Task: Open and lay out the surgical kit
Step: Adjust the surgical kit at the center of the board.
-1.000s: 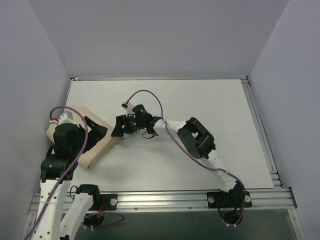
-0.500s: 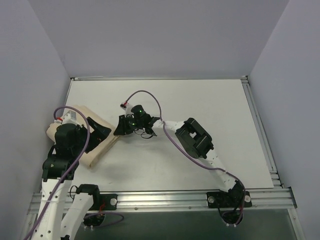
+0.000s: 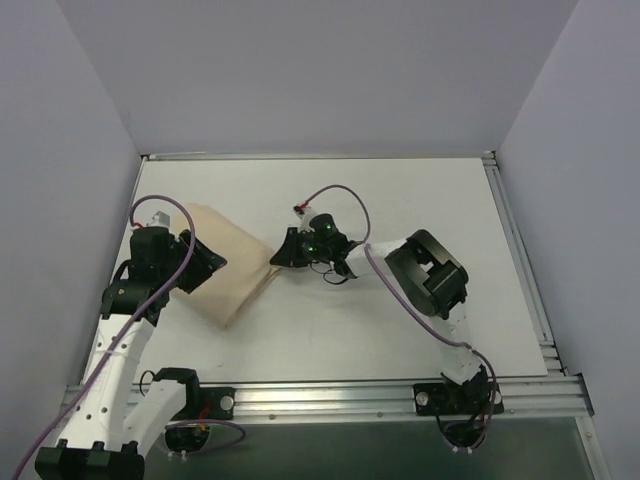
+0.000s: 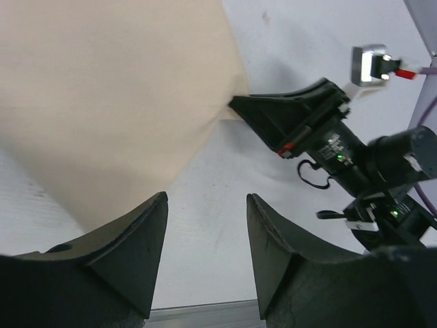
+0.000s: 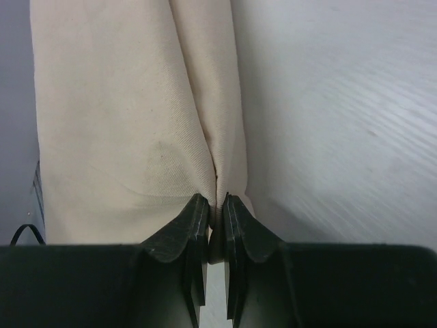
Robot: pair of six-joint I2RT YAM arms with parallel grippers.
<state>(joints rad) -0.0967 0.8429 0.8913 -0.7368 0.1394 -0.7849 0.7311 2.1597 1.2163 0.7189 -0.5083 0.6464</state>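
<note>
The surgical kit shows as a beige cloth wrap [image 3: 232,272] on the left half of the white table. One corner of it is stretched out to the right. My right gripper [image 3: 279,257] is shut on that corner; in the right wrist view a fold of cloth [image 5: 130,116] is pinched between the right gripper's [image 5: 216,205] jaws. My left gripper [image 3: 206,265] hangs over the wrap's left part, open. In the left wrist view only bare table lies between the left gripper's [image 4: 207,232] jaws, with the cloth [image 4: 116,96] beyond them. What the wrap holds is hidden.
Grey walls close in the table [image 3: 400,200] on the left, back and right. A metal rail [image 3: 330,398] runs along the near edge by the arm bases. A purple cable [image 3: 340,195] loops above the right wrist.
My right gripper has shut on the cloth's corner and pulled it to the right, dragging the whole wrap along, still folded. The left arm has shifted toward the back and its jaws have narrowed.
</note>
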